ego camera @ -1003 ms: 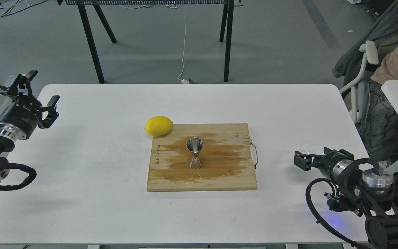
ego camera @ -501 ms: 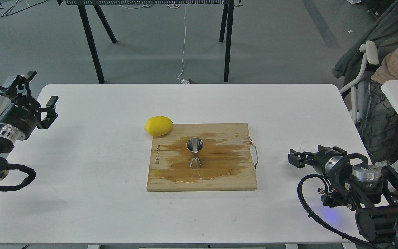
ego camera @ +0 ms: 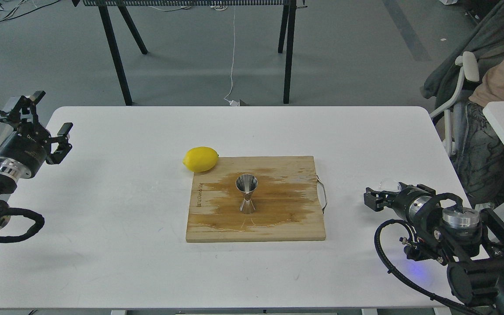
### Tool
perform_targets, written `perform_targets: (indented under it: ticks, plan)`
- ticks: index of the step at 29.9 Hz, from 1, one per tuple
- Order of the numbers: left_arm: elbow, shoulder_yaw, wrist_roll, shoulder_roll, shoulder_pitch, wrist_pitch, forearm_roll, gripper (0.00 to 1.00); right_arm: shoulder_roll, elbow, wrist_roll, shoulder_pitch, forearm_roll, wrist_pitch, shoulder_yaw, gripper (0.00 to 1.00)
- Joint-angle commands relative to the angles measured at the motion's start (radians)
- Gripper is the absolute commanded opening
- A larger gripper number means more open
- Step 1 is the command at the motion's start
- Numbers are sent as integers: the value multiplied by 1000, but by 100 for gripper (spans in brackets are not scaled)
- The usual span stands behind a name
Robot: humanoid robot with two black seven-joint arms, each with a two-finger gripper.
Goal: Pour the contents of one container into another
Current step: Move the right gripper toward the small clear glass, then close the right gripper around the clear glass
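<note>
Saw a white counter point(ego camera: 125, 262) filling most of the view, set on a grey floor. Noted black table legs and a hanging white cable beyond its far edge, and a chair draped with clothing off its far right corner.

Saw a wooden cutting board point(ego camera: 217, 227) lying flat near the counter's middle, darkened by a broad wet stain, with a thin metal handle on its right edge.

Found the left hand point(ego camera: 53, 111) raised over the counter's left edge, fingers spread wide, gripping nothing and touching nothing. Found the right hand point(ego camera: 369, 199) low near the counter's right edge, pointing toward the board; too dark and side-on to tell its two fingers apart, so could not tell how far apart they stood. Could not tell either whether it touched the glass cup.

Compared with a second before: found the right hand shifted a little toward the board, the left hand drifted slightly outward past the left edge, and the board and everything on it unmoved.

Saw a yellow lemon point(ego camera: 200, 159) on the counter, touching the board's far left corner. Saw the steel jigger point(ego camera: 246, 192) upright on the board's middle, within the wet patch. Made out the clear glass cup point(ego camera: 390, 184) just behind the right hand, near the right edge, well apart from the jigger.
</note>
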Motion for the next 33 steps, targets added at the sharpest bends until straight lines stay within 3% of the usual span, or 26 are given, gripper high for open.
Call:
perform_targets:
  ticks: [1, 9, 17, 33]
  plan:
    - [1, 0, 0, 0, -1, 0, -1, 99, 0, -1, -3, -2, -11, 0, 0, 83]
    - [2, 0, 0, 0, -1, 0, 1, 99, 0, -1, -4, -3, -13, 0, 0, 82]
    - [2, 0, 0, 0, 1, 0, 1, 99, 0, -1, -4, -6, -13, 2, 0, 70]
    - [4, -1, 0, 3, 1, 0, -1, 99, 0, -1, -4, -11, -14, 29, 0, 57]
